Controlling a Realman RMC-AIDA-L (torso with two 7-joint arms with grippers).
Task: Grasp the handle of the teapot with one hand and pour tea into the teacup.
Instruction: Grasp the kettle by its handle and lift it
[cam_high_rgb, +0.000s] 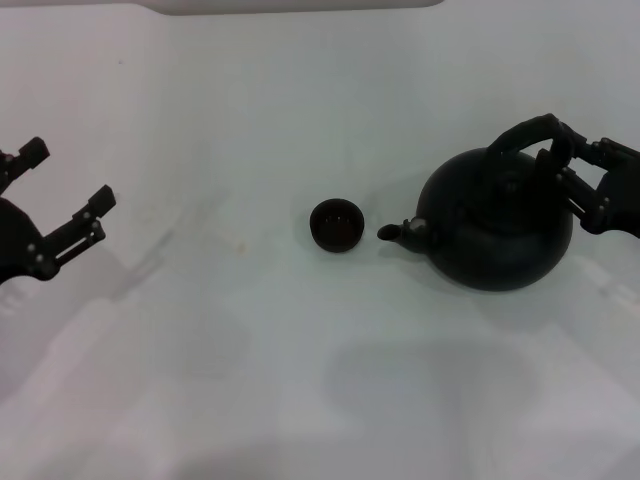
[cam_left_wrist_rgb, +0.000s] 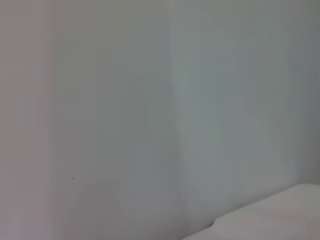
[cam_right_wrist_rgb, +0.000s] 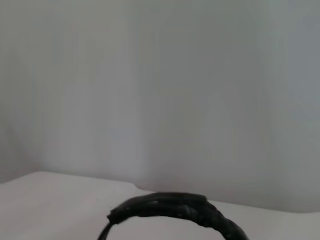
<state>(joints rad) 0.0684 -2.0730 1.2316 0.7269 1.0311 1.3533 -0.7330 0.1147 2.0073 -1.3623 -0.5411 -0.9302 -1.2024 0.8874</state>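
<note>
Two things: teapot (cam_high_rgb: 497, 232) at 3 o'clock on worktop (cam_high_rgb: 250, 380), spout toward teacup (cam_high_rgb: 336, 225) at centre.
Right gripper (cam_high_rgb: 562, 160): fingers around handle (cam_high_rgb: 522, 136) rear end; closure unclear.
Left gripper (cam_high_rgb: 68, 193): open, empty, 9 o'clock.
Handling: pot probably heavy, rigid; grip arch top.

Open table (cam_high_rgb: 250, 380) lies left of the teacup (cam_high_rgb: 336, 225); the teapot (cam_high_rgb: 497, 225) stands just beside its right.

Lab-like test bench: bare white table (cam_high_rgb: 250, 380), blank wall (cam_left_wrist_rgb: 150, 100).
</note>
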